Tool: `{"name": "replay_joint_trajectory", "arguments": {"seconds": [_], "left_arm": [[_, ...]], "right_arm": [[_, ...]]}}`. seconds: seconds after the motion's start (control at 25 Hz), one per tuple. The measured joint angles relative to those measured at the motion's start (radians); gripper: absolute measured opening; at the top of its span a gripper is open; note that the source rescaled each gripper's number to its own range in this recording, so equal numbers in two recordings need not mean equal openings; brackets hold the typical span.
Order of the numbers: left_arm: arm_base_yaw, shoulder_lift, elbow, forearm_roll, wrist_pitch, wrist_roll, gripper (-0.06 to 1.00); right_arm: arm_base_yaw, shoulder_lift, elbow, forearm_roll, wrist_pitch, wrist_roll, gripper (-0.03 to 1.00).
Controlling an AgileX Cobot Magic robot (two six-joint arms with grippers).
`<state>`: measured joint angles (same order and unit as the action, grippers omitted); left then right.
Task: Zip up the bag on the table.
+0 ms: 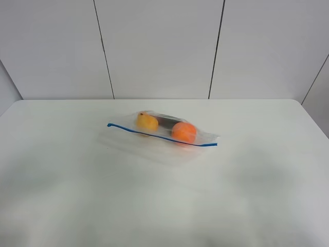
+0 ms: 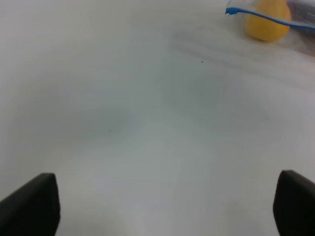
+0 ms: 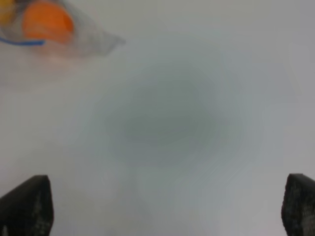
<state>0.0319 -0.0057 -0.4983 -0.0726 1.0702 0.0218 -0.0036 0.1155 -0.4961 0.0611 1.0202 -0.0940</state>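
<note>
1. Exterior high view: clear floppy plastic zip-lock bag [image 1: 163, 135] lying flat near the middle of the large plain white matte table [image 1: 61, 195], thin blue seal strip [image 1: 159, 136] running along the near edge.
2. Inside: yellow fruit [image 1: 147, 122], orange fruit [image 1: 184, 132] and a dark item between them.
3. Left wrist view: left gripper [image 2: 167, 204] spread wide, empty, above bare tabletop, well apart from the bag.
4. Right wrist view: right gripper [image 3: 167, 206] likewise wide apart, holding nothing.

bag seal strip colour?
Blue. The thin seal strip runs along one edge of the clear bag; the exterior high view shows it best.
</note>
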Motion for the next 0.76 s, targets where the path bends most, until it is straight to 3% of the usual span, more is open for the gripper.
{"name": "replay_joint_trajectory", "arguments": {"seconds": [0.16, 0.76], "left_arm": [[0.000, 0.000, 0.000, 0.000, 0.000, 0.000, 1.00], [0.000, 0.000, 0.000, 0.000, 0.000, 0.000, 1.00]], "right_arm": [[0.000, -0.113, 0.000, 0.000, 0.000, 0.000, 1.00], [0.000, -0.121, 0.000, 0.000, 0.000, 0.000, 1.00]]}}
